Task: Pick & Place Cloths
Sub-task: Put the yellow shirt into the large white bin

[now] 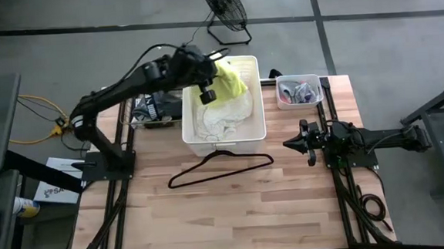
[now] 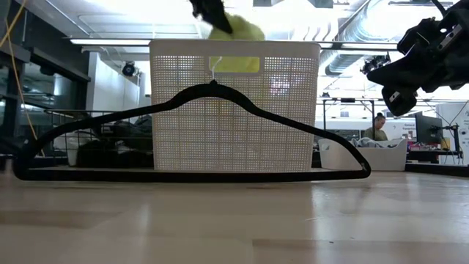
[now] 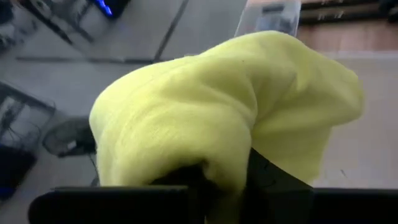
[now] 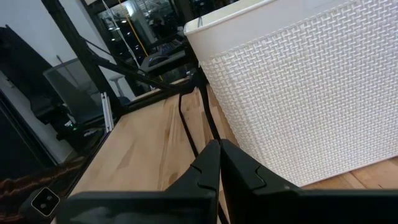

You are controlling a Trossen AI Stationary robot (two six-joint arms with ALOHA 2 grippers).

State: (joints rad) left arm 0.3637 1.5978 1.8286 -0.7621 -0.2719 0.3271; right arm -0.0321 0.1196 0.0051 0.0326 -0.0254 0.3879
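Yellow cloth: bright lemon yellow, plain, no print; the left wrist view shows a soft, fuzzy surface.

White cloth: off-white to cream, plain.

Basket: white plastic; walls carry a fine woven lattice pattern, seen as a perforated grid in the low view.

Hanger: solid black, at 6 o'clock from the basket.

Table: light natural wood, butcher-block strips with visible grain.

Small bin: translucent white, at 3 o'clock from the basket; contents light grey with some pink.

Left gripper and right gripper: matte black.

Floor fan: black.
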